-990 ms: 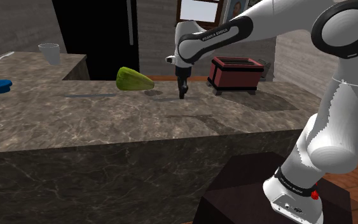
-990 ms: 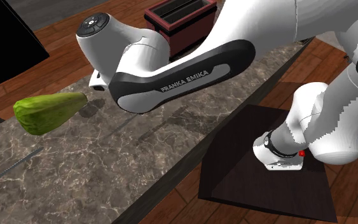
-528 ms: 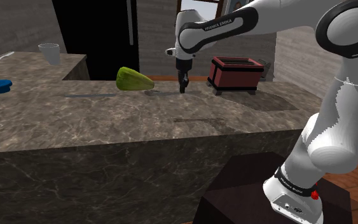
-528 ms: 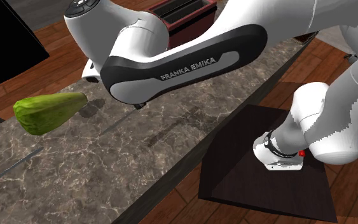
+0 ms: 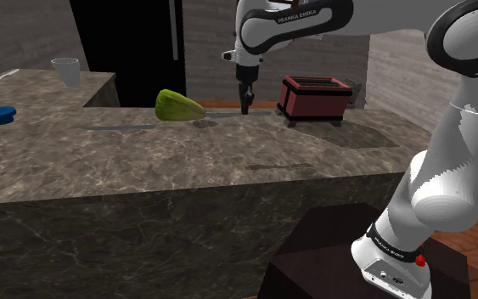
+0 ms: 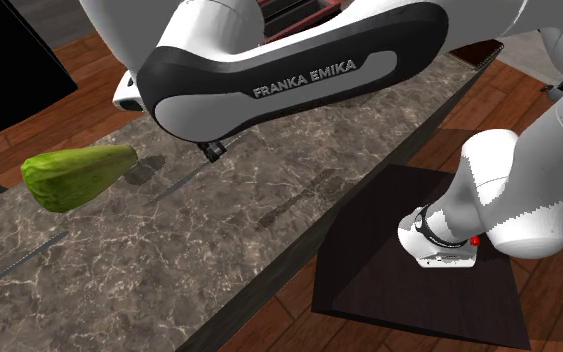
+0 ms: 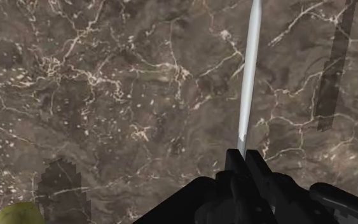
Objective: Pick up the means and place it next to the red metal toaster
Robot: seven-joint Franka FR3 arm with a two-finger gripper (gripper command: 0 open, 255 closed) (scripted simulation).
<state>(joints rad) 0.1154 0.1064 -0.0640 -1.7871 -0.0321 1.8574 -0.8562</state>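
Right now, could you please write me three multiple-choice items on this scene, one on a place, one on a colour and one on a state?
1. In the shoulder view, where does the green object lie relative to the gripper?
A. to its left
B. to its right
C. directly beneath it

2. What colour is the toaster?
A. blue
B. dark red
C. white

3. How does the gripper stand to the thin grey rod?
A. open, above it
B. shut, well away from it
C. shut on it

Answers:
1 A: the green object sits on the shoulder view's left of the gripper, and the toaster on its right.
2 B: the toaster's body is plainly dark red.
3 C: in the wrist view the two black fingers clasp the rod's near end between them.
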